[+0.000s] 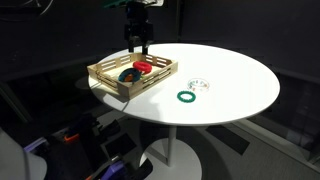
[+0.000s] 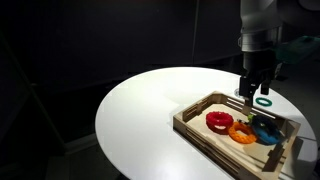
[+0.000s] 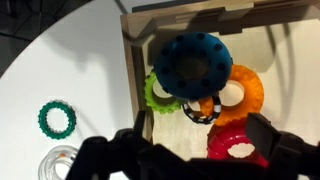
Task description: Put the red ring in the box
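Wrist view puts the risk in the retreat: the end effector [image 3: 200,140] hangs spread wide, gripping nothing, and a finger lifting carelessly might hook the red ring [image 3: 232,148] out or shove the box [image 3: 200,12] across the worktop [image 3: 50,60]; the box holds the red ring, between the fingers [image 3: 274,150], beside an orange ring [image 3: 247,92], a blue ring [image 3: 192,60] and a lime piece [image 3: 158,92].

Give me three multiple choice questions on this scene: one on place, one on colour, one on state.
1. The red ring lies: A on the table; B in the box; C in the gripper.
2. The opaque ring on the table is: A dark green; B yellow; C pink.
3. The gripper is: A shut on a ring; B open; C out of view.
Answers: B, it rests among other rings inside the box; A, dark green on white; B, fingers stand wide apart above the box.
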`<state>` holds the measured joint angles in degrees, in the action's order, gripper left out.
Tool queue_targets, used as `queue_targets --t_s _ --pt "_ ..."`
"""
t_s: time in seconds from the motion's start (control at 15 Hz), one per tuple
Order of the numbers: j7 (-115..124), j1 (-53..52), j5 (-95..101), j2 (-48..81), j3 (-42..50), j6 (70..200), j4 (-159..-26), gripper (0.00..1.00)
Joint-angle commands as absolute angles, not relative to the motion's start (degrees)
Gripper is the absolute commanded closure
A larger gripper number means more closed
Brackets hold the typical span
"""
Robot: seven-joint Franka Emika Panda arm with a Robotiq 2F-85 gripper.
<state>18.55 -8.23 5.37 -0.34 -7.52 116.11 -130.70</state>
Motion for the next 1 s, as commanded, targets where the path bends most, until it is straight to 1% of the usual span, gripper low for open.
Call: queue_targets --t_s 0.0,0.47,0.6,0.93 --pt "10.22 -6.72 2.55 -3.87 -6.27 110.23 -129.71 0.0" --pt "2.33 -4.64 4.06 -8.96 -4.39 96.25 -125.54 0.0" --pt "1.79 -4.19 4.09 -10.83 -4.01 95.39 -125.07 0.0" --pt "1.49 -3.4 2.05 -16.07 -2.58 98.68 -125.59 0.0"
